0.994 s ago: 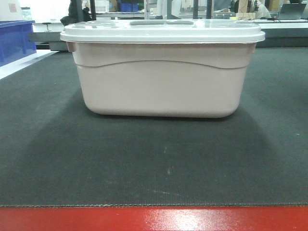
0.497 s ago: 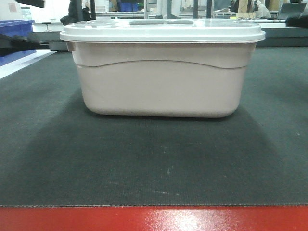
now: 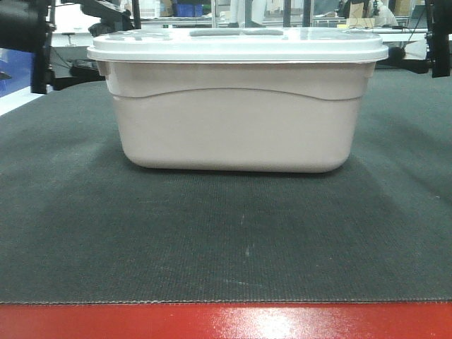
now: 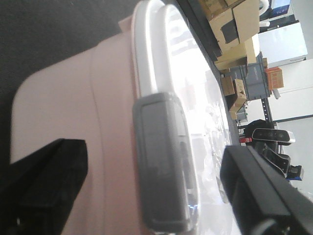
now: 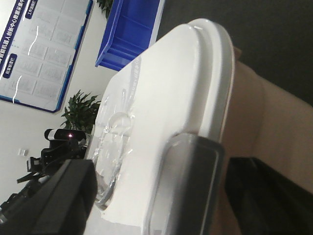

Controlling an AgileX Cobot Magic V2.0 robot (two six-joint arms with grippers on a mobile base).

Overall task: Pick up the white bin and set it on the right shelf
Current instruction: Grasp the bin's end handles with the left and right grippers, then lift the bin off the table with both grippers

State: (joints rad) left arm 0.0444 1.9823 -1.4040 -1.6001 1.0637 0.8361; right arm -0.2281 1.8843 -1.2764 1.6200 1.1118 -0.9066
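Observation:
The white bin (image 3: 236,127), a pale beige tub with a whiter lid (image 3: 236,46), stands upright on the dark mat. My left gripper (image 3: 35,42) hangs by its left end and my right gripper (image 3: 438,39) by its right end. In the left wrist view the left gripper (image 4: 154,188) is open, one dark finger beside the tub wall and the other over the lid, astride the grey latch (image 4: 161,161). The right gripper (image 5: 156,196) is open in the same way around the other grey latch (image 5: 195,186). Whether the fingers touch the bin is unclear. The right shelf is out of view.
The dark mat (image 3: 226,233) covers a table with a red front edge (image 3: 226,321). A blue open bin (image 5: 129,29) lies beyond the white bin's left end. Cardboard boxes (image 4: 234,24) are stacked behind, and a potted plant (image 5: 80,110) stands by the wall.
Both arms have come into the front view, from nothing to dark slivers, and now stand at the two ends of the lid. The bin has not moved.

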